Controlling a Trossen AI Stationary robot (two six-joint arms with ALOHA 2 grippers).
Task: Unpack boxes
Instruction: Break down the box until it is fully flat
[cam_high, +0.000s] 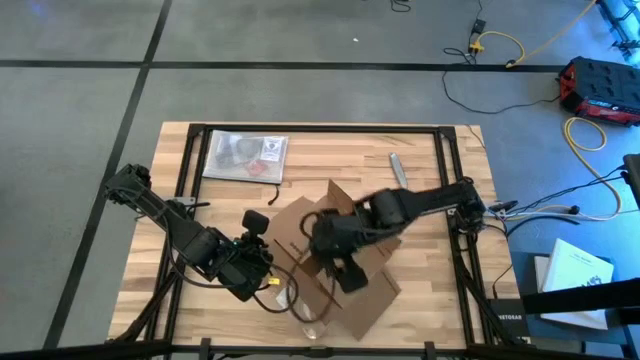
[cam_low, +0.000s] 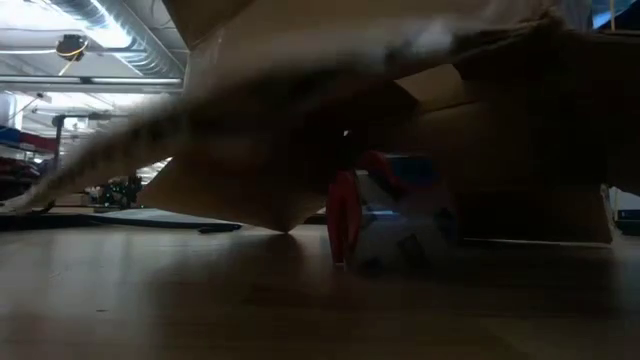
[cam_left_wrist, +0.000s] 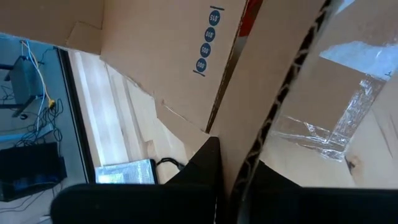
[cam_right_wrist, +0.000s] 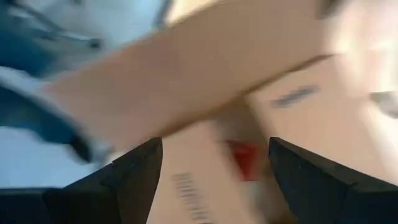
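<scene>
Now my left gripper (cam_left_wrist: 233, 186) is clamped thin on the edge of a flap of the cardboard box (cam_high: 345, 265), near the front of the wooden table (cam_high: 420, 160). My right gripper (cam_right_wrist: 214, 180) has its jaws wide and holds nothing; it hangs over the open box, above a red-and-blue object (cam_low: 395, 215) inside. I think the step is to keep the flap pinned while the right gripper goes down for that object, so I must hold the flap steady and descend straight between the flaps. The box lies askew, its long axis going from the table's middle toward the front right edge, mouth upward. A clear plastic bag (cam_high: 245, 157) lies well apart at the back left.
</scene>
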